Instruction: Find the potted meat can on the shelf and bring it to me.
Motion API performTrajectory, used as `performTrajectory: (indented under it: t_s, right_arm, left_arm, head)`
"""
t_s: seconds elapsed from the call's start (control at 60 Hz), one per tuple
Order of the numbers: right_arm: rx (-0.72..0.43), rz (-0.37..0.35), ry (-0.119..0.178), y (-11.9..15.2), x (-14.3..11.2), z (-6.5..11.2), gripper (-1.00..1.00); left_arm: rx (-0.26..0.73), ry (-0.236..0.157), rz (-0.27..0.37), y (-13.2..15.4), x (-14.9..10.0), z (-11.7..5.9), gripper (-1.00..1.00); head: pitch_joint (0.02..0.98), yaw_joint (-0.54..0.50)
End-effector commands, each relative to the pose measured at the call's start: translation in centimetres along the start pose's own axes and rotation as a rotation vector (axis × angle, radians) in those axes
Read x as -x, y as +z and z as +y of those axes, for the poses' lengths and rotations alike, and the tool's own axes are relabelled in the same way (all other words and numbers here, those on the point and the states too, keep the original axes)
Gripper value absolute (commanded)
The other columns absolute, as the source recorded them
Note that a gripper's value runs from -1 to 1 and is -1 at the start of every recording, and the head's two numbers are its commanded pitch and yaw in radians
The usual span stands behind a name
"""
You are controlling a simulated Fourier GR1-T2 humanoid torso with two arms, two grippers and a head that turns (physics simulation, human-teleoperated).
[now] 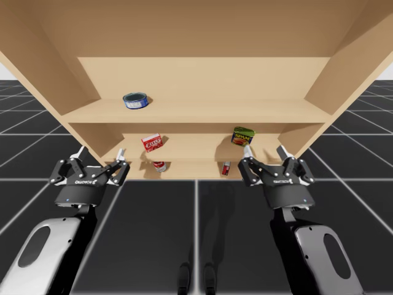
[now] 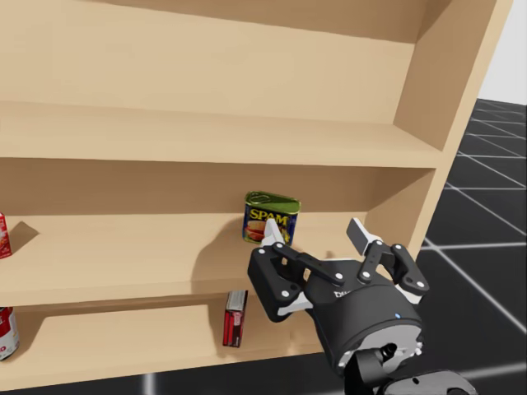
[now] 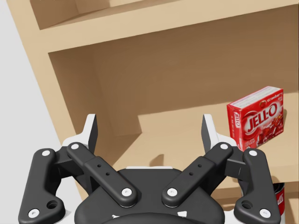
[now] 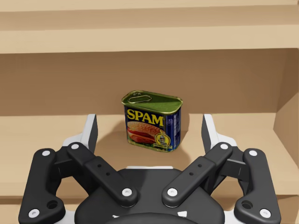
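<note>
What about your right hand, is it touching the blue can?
Apart. The right wrist view shows my open right hand short of the blue can, with bare shelf either side of it.

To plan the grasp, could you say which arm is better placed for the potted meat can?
Probably right: my right gripper, open, faces the blue rectangular can directly; my left gripper faces bare shelf, left of the red box.

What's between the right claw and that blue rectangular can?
Nothing. In the right wrist view, bare shelf board lies between my open right gripper and the blue rectangular can.
</note>
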State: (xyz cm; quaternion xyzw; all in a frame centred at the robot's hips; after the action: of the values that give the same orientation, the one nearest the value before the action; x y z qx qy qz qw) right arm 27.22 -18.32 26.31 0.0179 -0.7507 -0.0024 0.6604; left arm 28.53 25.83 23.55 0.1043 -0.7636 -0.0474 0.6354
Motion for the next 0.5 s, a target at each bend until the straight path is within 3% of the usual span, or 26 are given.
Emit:
performTrajectory:
  t_s: [0.017, 0.067, 0.117, 0.15, 0.217, 0.333, 0.383, 0.5]
  right_arm:
    - [0.087, 0.037, 0.008, -1.6, 0.9, 1.5, -1.00]
    - [0.113, 0.041, 0.019, -2.3, 1.3, 2.0, -1.00]
    - [0.120, 0.053, -0.006, -2.8, 1.7, 2.4, -1.00]
    - [0.144, 0.041, 0.020, -3.2, 2.1, 2.7, -1.00]
    - [0.168, 0.042, 0.026, -3.9, 2.7, 3.1, -1.00]
    - [0.229, 0.064, 0.060, -5.6, 3.7, 3.8, -1.00]
    - [0.238, 0.079, 0.051, -6.1, 3.9, 4.0, -1.00]
    - [0.267, 0.103, 0.061, -7.3, 4.2, 4.0, -1.00]
  left_arm:
    - [0.003, -0.005, 0.000, 0.0, 0.1, -0.1, -1.00]
    - [0.006, 0.001, 0.003, 0.0, 0.0, -0.1, -1.00]
    - [0.005, 0.000, 0.004, 0.0, 0.0, -0.1, -1.00]
    - [0.005, -0.001, 0.004, 0.0, 0.0, 0.0, -1.00]
    - [0.005, -0.001, 0.003, 0.0, 0.0, 0.0, -1.00]
    - [0.003, -0.006, 0.001, 0.0, 0.1, 0.0, -1.00]
    - [0.003, -0.006, 0.001, 0.0, 0.0, 0.0, -1.00]
    - [0.002, -0.006, 0.001, 0.0, 0.0, 0.1, -1.00]
  head:
    - [0.483, -0.28]
    - [0.484, -0.28]
    - [0.483, -0.28]
    - [0.483, -0.28]
    - [0.484, -0.28]
    - [0.485, -0.28]
    - [0.484, -0.28]
    - [0.483, -0.28]
